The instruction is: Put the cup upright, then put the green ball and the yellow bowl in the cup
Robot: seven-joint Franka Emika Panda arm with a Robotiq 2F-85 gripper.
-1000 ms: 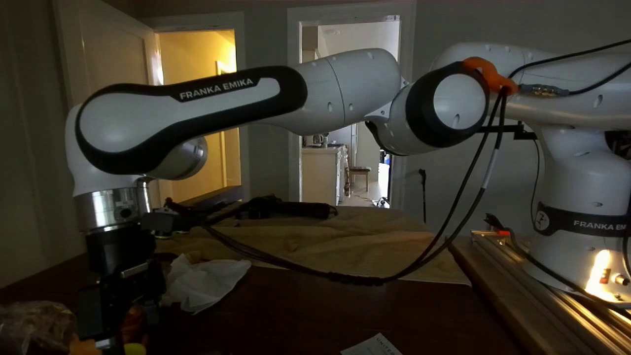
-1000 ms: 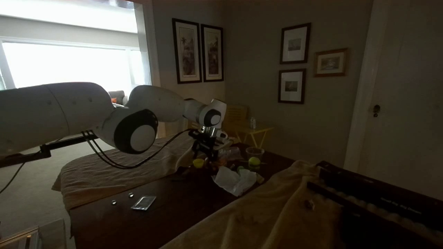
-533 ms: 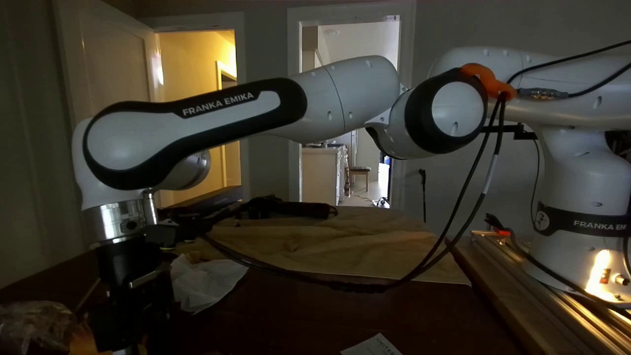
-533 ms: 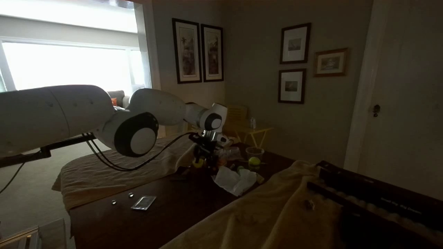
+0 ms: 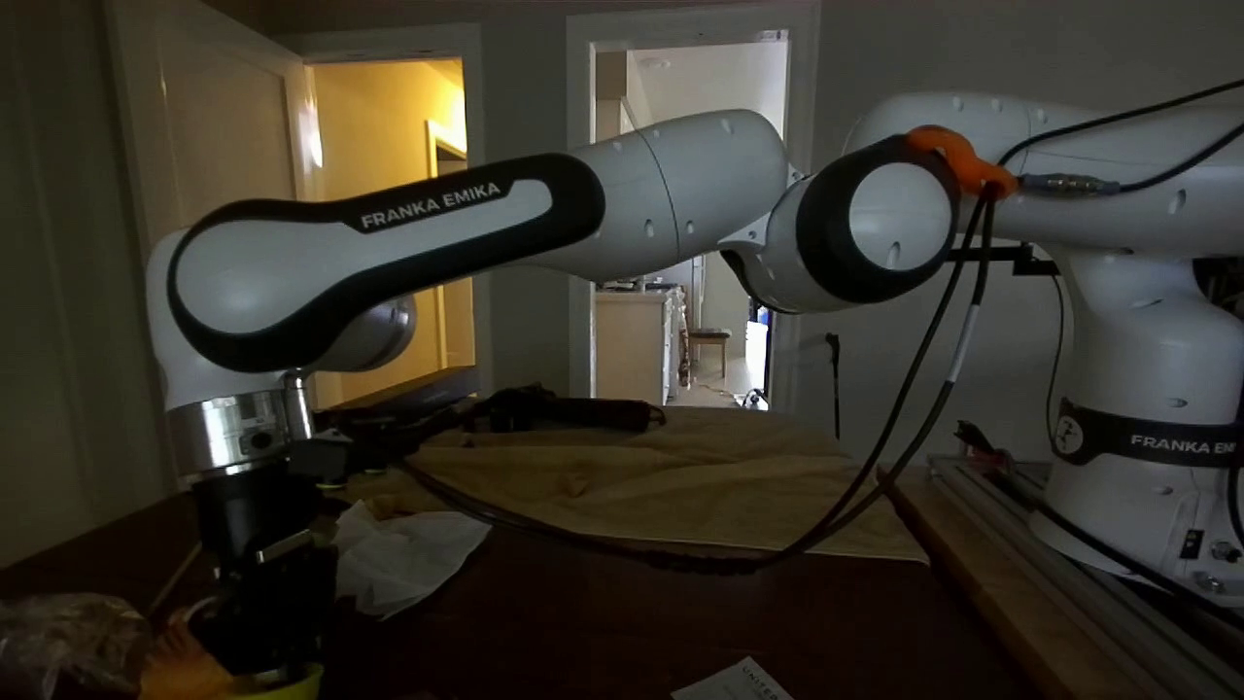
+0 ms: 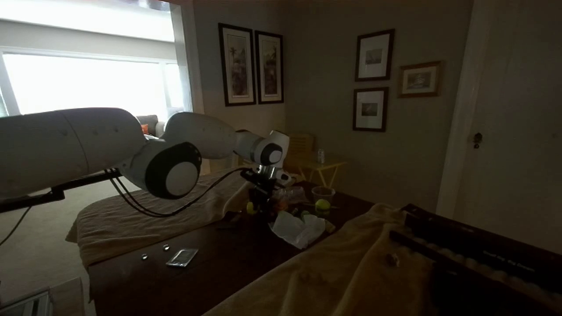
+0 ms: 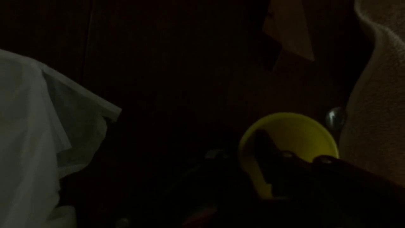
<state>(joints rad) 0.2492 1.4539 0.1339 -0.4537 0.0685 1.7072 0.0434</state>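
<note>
My gripper (image 7: 253, 166) reaches down to the yellow bowl (image 7: 303, 136). In the wrist view a dark finger (image 7: 265, 158) stands inside the bowl, the other outside it, and the jaws are closing on the wall between them. That outer finger is mostly lost in darkness. In an exterior view the yellow bowl (image 6: 250, 207) shows narrow and tipped beside my gripper (image 6: 260, 210). Farther back, the see-through cup (image 6: 323, 192) stands upright. The green ball (image 6: 322, 204) shows low within the cup's outline, apparently inside it.
A crumpled white sheet (image 6: 295, 229) lies beside the gripper. An orange item (image 5: 180, 666) and clear crinkled plastic (image 5: 68, 637) stand close by. The wrist view shows a wooden block (image 7: 294, 34), a shiny round thing (image 7: 336, 117) and a tan towel (image 7: 383, 110). A packet (image 6: 182, 257) lies nearer the base.
The gripper has come down and slightly toward the base, and now its jaws are closing on the bowl. The bowl has tipped from its earlier upright look. Cup and green ball have not moved.
</note>
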